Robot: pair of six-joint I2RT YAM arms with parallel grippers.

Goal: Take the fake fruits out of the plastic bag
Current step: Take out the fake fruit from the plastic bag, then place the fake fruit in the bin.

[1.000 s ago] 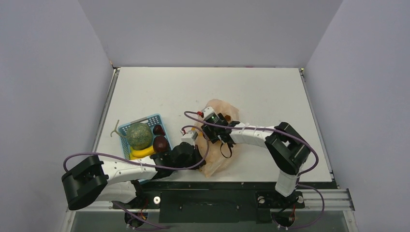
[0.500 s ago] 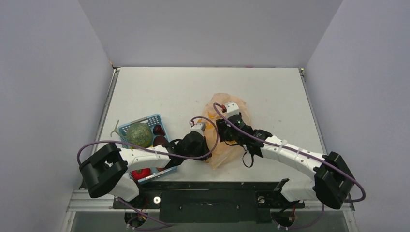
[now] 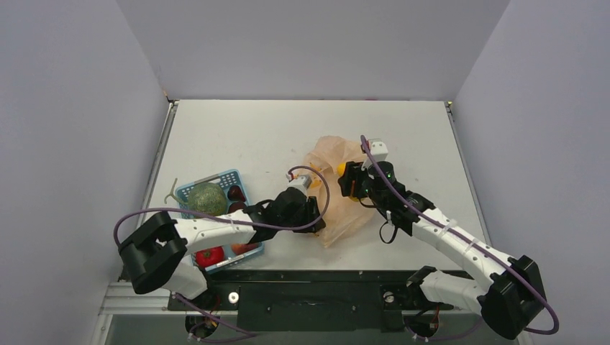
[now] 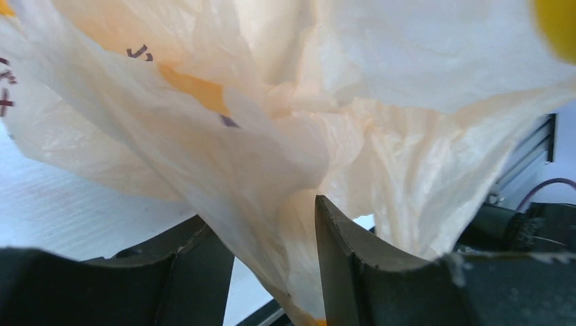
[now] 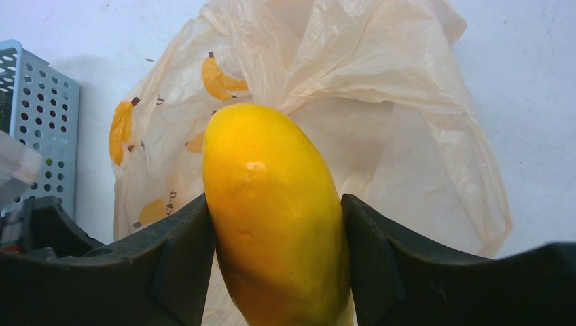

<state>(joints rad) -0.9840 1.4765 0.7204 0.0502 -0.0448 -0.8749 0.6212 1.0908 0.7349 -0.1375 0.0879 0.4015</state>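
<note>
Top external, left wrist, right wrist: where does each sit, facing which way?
Top external: above and behind the robot, looking down on the table; left arm and right arm show.
Left wrist: on the left arm, its fingers astride the plastic bag.
Right wrist: on the right arm, facing the bag past the mango in the right gripper.
Shared: all show the bag; top and right wrist, the mango.

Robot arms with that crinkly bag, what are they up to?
They are emptying fruit from the bag. The right tool grips a yellow mango, held outside the bag. The left tool has its fingers apart, with bag plastic hanging loose between them. A blue basket on the left holds a melon and other fruit.
</note>
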